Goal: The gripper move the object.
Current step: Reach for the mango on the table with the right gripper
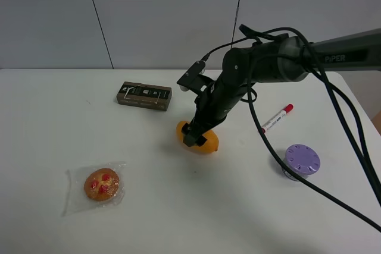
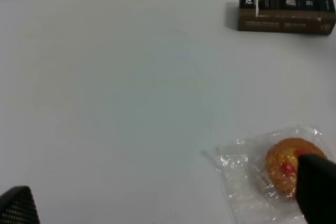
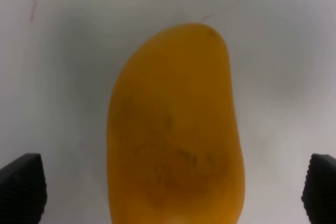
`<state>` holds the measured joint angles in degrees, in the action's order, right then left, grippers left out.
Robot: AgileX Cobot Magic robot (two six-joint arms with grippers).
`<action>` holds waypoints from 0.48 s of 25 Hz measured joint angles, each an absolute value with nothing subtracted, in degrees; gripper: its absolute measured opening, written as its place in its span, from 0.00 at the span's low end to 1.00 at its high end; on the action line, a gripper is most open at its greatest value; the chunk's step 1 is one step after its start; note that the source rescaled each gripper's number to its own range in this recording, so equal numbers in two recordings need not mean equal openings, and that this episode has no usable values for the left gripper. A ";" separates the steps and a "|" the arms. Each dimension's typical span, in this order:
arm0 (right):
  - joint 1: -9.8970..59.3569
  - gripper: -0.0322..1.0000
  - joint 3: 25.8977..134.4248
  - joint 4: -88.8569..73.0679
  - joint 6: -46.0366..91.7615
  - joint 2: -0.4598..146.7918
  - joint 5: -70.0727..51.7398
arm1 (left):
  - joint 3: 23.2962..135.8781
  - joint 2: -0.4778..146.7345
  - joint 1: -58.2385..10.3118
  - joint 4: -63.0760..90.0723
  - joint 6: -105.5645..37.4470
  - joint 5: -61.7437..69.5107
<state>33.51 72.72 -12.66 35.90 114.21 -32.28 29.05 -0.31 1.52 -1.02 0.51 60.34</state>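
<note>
The yellow-orange mango-like object (image 1: 208, 143) lies on the white table (image 1: 178, 206), near the middle. My right gripper (image 1: 194, 134), a small black claw on a dark grey arm, is right over it, with the jaws wide apart on either side. In the right wrist view the object (image 3: 176, 129) fills the space between the two fingertips (image 3: 21, 187), and neither touches it. My left gripper (image 2: 168, 203) is open and empty above the table, near the wrapped cookie (image 2: 286, 166). It is out of the exterior high view.
A round red-dotted cookie in clear wrap (image 1: 101, 184) lies at the front left. A dark box (image 1: 144, 96) lies behind the object. A red-capped marker (image 1: 277, 118) and a purple-lidded can (image 1: 302, 160) are at the right.
</note>
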 joint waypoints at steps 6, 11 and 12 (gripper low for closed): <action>33.51 1.00 72.72 -12.65 35.03 115.62 -29.02 | 29.05 -0.31 1.52 -1.02 0.51 60.34; 33.51 1.00 72.72 -12.59 34.75 117.61 -28.68 | 29.05 -0.31 1.52 -1.02 0.51 60.28; 33.51 1.00 72.72 -12.59 34.56 117.96 -28.73 | 29.05 -0.31 1.52 -1.02 0.51 60.28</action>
